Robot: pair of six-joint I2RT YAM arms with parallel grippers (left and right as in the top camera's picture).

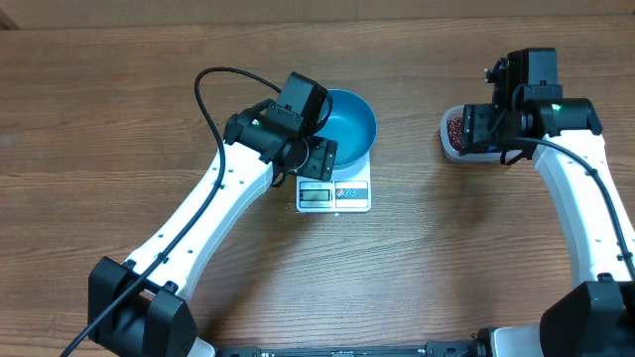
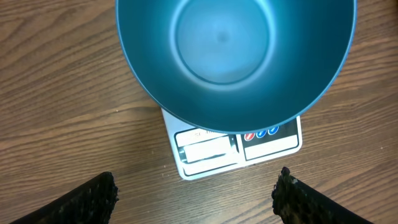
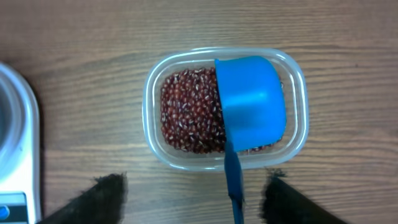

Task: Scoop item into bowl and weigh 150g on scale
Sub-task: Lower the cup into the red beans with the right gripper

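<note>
Right gripper (image 3: 193,186) — jaws apart, empty — straddles the small blue plastic scoop (image 3: 250,102) by its handle: centre first, then close squarely. Left gripper (image 2: 196,194) also gapes, empty.

Robotics lab test station. Bare wood-grain bench (image 1: 446,278) fills frame. White left arm (image 1: 198,223) and right arm (image 1: 585,208) rise from lower edge, black cable (image 1: 197,94) loops upper left. Staged props mid-frame: scale (image 1: 333,194), bowl (image 1: 352,124), tub (image 3: 292,68) of beans (image 3: 186,112).

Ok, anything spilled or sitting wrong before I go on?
Nothing spilled. The scoop lies in the tub on the beans, apparently mouth-down, with its handle over the rim. The bowl sits empty on the scale.
</note>
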